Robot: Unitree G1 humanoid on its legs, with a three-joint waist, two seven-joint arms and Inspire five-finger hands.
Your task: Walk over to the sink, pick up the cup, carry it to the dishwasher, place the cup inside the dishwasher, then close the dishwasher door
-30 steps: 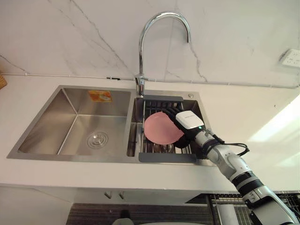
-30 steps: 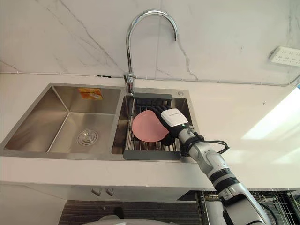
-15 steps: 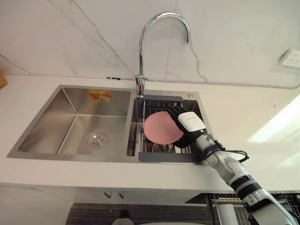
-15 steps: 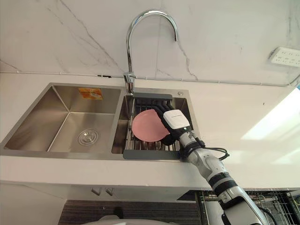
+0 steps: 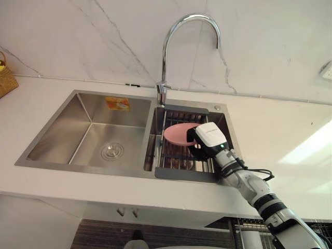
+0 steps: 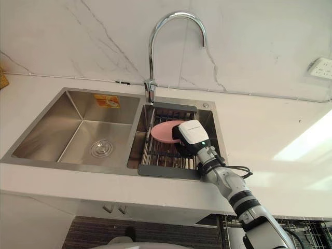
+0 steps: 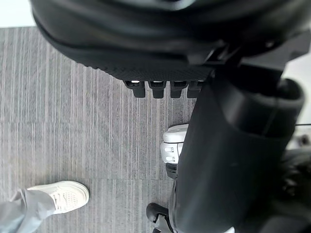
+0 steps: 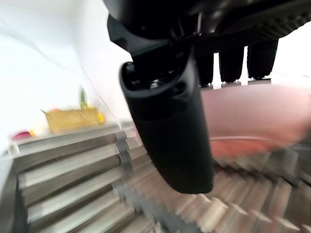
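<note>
A pink cup (image 5: 179, 134) lies tilted over the dark slatted rack (image 5: 176, 162) in the right basin of the steel double sink (image 5: 88, 106). My right hand (image 5: 210, 137) reaches in from the right and is curled on the cup. In the right wrist view its thumb (image 8: 170, 121) stands on the near side of the cup (image 8: 252, 111), and its fingers (image 8: 233, 60) hook over the far rim. My left hand (image 7: 228, 145) hangs over the striped floor with straight fingers and holds nothing.
A tall chrome faucet (image 5: 171, 41) arches over the divider between the basins. The left basin holds only its drain (image 5: 112, 151). A woven basket (image 5: 5, 78) sits far left on the white counter. A wire rack (image 6: 306, 225) shows below the counter at right. A person's shoe (image 7: 58, 196) is on the floor.
My right hand's fingers have curled round the cup, which now shows its side instead of a round face. The camera has moved, so the whole scene has shifted.
</note>
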